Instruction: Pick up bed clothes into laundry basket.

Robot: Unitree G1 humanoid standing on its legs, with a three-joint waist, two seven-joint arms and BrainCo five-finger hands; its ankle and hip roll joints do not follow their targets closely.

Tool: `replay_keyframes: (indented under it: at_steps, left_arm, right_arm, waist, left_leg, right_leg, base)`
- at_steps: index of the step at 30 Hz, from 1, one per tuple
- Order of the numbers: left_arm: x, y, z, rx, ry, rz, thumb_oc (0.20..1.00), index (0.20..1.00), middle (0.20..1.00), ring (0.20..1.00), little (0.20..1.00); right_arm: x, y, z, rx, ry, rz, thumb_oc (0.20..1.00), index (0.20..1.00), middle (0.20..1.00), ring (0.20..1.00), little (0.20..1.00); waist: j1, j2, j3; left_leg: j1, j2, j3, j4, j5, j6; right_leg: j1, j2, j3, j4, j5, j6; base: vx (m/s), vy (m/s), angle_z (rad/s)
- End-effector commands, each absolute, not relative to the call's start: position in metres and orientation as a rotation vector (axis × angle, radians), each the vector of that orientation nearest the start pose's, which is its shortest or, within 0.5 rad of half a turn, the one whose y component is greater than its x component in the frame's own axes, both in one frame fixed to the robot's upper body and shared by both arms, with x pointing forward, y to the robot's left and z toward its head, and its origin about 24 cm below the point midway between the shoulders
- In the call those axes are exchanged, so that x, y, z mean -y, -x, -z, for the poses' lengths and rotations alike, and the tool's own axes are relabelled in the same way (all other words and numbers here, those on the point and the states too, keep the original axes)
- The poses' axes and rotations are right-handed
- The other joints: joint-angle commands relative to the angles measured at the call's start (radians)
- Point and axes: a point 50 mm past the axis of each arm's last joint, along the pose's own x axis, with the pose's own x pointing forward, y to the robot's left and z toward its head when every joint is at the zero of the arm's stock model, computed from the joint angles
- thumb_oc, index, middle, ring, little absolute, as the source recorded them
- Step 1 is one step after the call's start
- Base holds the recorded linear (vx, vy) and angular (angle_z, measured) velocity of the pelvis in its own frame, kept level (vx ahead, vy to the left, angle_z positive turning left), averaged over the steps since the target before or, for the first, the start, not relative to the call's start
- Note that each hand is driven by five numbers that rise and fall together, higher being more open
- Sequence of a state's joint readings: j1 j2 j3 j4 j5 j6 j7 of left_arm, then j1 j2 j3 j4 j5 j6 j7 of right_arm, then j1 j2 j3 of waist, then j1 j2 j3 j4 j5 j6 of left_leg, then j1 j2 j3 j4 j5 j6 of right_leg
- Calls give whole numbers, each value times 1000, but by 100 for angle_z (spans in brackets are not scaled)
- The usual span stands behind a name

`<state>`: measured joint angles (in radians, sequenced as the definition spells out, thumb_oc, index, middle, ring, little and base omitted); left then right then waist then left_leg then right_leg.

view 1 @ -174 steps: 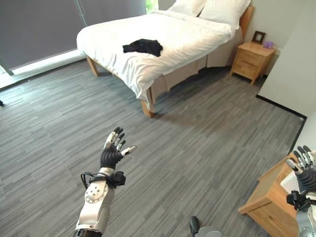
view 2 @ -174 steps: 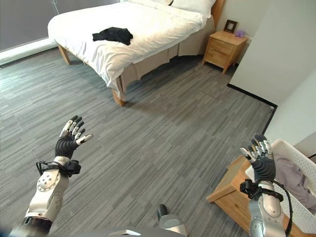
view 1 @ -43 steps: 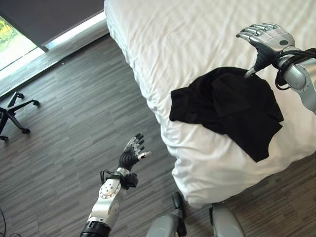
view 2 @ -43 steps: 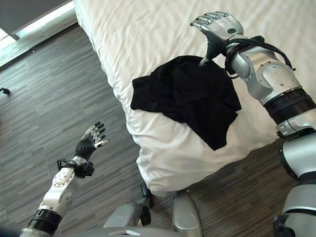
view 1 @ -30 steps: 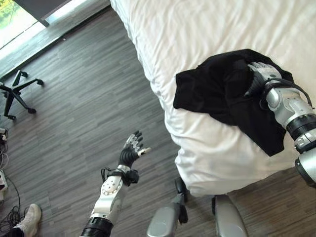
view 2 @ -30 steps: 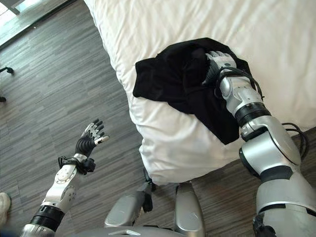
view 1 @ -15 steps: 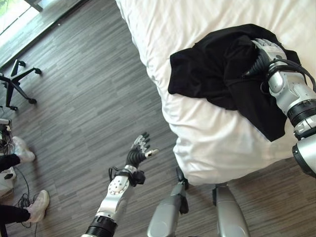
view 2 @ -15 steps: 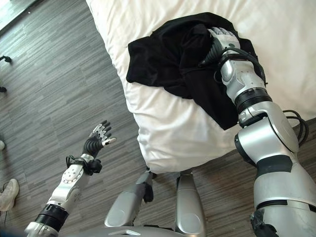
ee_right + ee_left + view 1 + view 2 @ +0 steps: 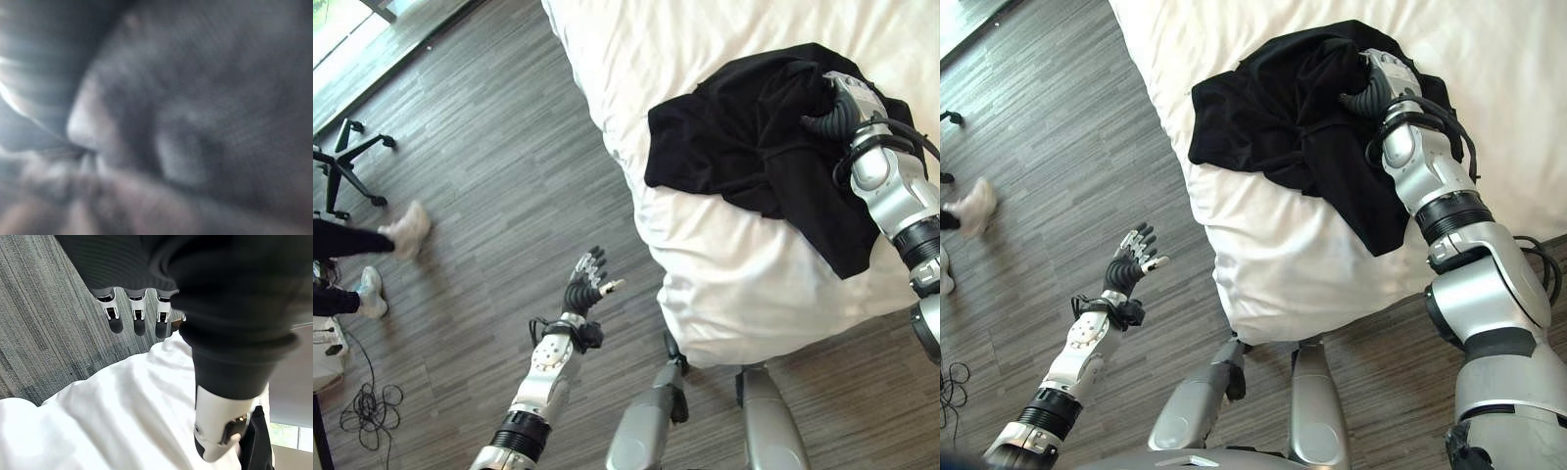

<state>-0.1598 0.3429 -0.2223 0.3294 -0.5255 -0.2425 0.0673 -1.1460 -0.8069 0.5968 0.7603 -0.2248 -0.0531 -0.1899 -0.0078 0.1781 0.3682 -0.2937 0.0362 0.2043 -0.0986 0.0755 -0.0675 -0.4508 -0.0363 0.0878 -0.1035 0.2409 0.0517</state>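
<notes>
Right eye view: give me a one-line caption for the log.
Right hand buried in the black garment on the white bed, left hand held open over the grey floor.

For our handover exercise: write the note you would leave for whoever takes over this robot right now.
Left hand: open, held over the floor beside the bed, holding nothing.
Right hand: down in the black garment, fingers buried in the cloth; grip not confirmed.
Garment lies crumpled near the corner of the white bed, not lifted yet.
Done: robot is at the bed and has reached the garment.
Left: secure the grasp, lift, carry it to the laundry basket.
A person's feet are on the floor nearby.
</notes>
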Motion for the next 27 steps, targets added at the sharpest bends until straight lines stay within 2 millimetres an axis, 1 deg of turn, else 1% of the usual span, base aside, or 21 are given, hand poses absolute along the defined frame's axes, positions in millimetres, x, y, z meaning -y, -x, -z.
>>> replay_keyframes:
  at_steps: [1, 3, 4, 9, 11, 15, 16, 17, 18, 19, 20, 21, 23, 24, 25, 26, 27]
  left_arm:
    - [-202, -280, -50, 123, 94, -1, 1000, 1000, 1000, 1000, 1000]
    - [-205, -278, -51, 128, 92, 4, 1000, 1000, 1000, 1000, 1000]
    - [-205, -277, -51, 126, 93, 5, 1000, 1000, 1000, 1000, 1000]
    - [-209, -274, -48, 114, 90, 3, 1000, 1000, 1000, 1000, 1000]
    - [-210, -273, -47, 109, 82, 12, 1000, 1000, 1000, 1000, 1000]
    - [-211, -272, -45, 100, 81, 17, 1000, 1000, 1000, 1000, 1000]
    - [-210, -272, -44, 97, 83, 23, 1000, 1000, 1000, 1000, 1000]
    - [-210, -272, -44, 97, 82, 24, 1000, 1000, 1000, 1000, 1000]
    - [-210, -271, -43, 91, 82, 26, 1000, 1000, 1000, 1000, 1000]
    - [-209, -271, -42, 88, 84, 28, 1000, 1000, 1000, 1000, 1000]
    - [-209, -271, -42, 87, 84, 32, 1000, 1000, 1000, 1000, 1000]
    - [-210, -270, -40, 78, 84, 27, 1000, 1000, 1000, 1000, 1000]
    - [-210, -270, -40, 77, 83, 30, 1000, 1000, 1000, 1000, 1000]
    - [-210, -270, -39, 71, 81, 30, 1000, 1000, 1000, 1000, 1000]
    - [-209, -270, -39, 67, 78, 34, 1000, 1000, 1000, 1000, 1000]
    - [-209, -270, -39, 67, 78, 34, 1000, 1000, 1000, 1000, 1000]
    - [-209, -270, -38, 66, 76, 35, 1000, 1000, 1000, 1000, 1000]
  right_arm:
    - [234, -392, -283, 439, 1196, 241, 200, 200, 200, 200, 200]
    - [245, -386, -296, 467, 1194, 292, 200, 200, 200, 200, 200]
    - [248, -385, -299, 471, 1193, 305, 200, 200, 200, 200, 200]
    - [258, -380, -308, 479, 1193, 342, 200, 200, 200, 200, 200]
    - [263, -376, -312, 483, 1192, 357, 200, 200, 200, 200, 200]
    - [269, -373, -316, 486, 1178, 378, 200, 200, 200, 200, 200]
    - [271, -371, -321, 503, 1125, 381, 200, 200, 200, 200, 200]
    - [272, -371, -321, 502, 1124, 381, 200, 200, 200, 200, 200]
    - [272, -369, -325, 526, 1059, 383, 200, 200, 200, 200, 200]
    - [271, -366, -333, 570, 971, 381, 200, 200, 200, 200, 200]
    - [268, -365, -338, 598, 934, 373, 200, 200, 200, 200, 200]
    - [263, -361, -347, 654, 838, 348, 200, 200, 200, 200, 200]
    - [260, -360, -348, 666, 825, 333, 200, 200, 200, 200, 200]
    - [252, -356, -357, 714, 828, 309, 200, 200, 200, 200, 200]
    - [248, -355, -360, 732, 830, 293, 200, 200, 200, 200, 200]
    - [248, -355, -360, 732, 830, 293, 200, 200, 200, 200, 200]
    - [237, -350, -368, 785, 833, 256, 200, 200, 200, 200, 200]
  waist:
    - [-9, -74, 58]
    - [-8, -80, 49]
    - [-8, -82, 46]
    - [-5, -95, 35]
    - [-6, -106, 26]
    - [-6, -114, 20]
    - [-6, -120, 16]
    - [-6, -120, 16]
    - [-7, -124, 13]
    - [-8, -132, 9]
    - [-9, -138, 6]
    - [-10, -147, 0]
    - [-9, -153, -1]
    - [-11, -162, -7]
    - [-12, -166, -10]
    - [-12, -166, -10]
    - [-15, -174, -15]
  left_leg:
    - [19, -15, -25, 11, 14, -60]
    - [31, -16, -26, 11, 11, -56]
    - [34, -16, -26, 11, 9, -56]
    - [44, -18, -27, 11, 6, -51]
    - [52, -17, -29, 11, 6, -49]
    - [58, -19, -31, 11, 5, -48]
    - [63, -19, -30, 11, 3, -47]
    - [64, -19, -30, 11, 3, -47]
    - [68, -19, -29, 11, 2, -46]
    - [71, -18, -26, 11, 1, -45]
    - [74, -18, -25, 11, 0, -44]
    - [79, -18, -22, 11, -5, -42]
    - [83, -18, -20, 11, -7, -41]
    - [88, -18, -17, 11, -10, -39]
    - [92, -19, -15, 11, -12, -38]
    - [92, -19, -15, 11, -12, -38]
    - [97, -19, -13, 11, -14, -38]
  right_leg:
    - [50, -70, 82, 16, -93, 73]
    - [57, -71, 82, 16, -93, 74]
    - [59, -73, 82, 16, -92, 74]
    - [69, -74, 82, 16, -93, 74]
    - [77, -75, 81, 16, -93, 73]
    - [85, -76, 81, 16, -95, 72]
    - [91, -77, 80, 16, -95, 72]
    - [91, -77, 79, 16, -95, 72]
    - [94, -76, 80, 16, -95, 72]
    - [97, -75, 80, 16, -95, 71]
    - [98, -75, 81, 16, -96, 72]
    - [101, -75, 83, 16, -96, 73]
    - [104, -75, 85, 16, -96, 73]
    - [107, -74, 86, 17, -97, 73]
    - [109, -73, 87, 17, -98, 72]
    - [109, -73, 88, 17, -98, 73]
    - [112, -71, 91, 18, -100, 73]
  base:
    - [0, 0, 0]
    - [-7, 14, 2]
    - [-11, 17, 6]
    - [-9, 16, 4]
    - [-2, 11, 4]
    - [1, 17, 9]
    - [10, 8, 3]
    - [0, 0, 0]
    - [0, 0, 0]
    - [0, 0, 0]
    - [40, 20, -3]
    - [43, 20, -4]
    - [37, 17, -4]
    - [42, 16, -5]
    - [43, 16, -5]
    - [43, 11, -5]
    - [39, 11, -4]
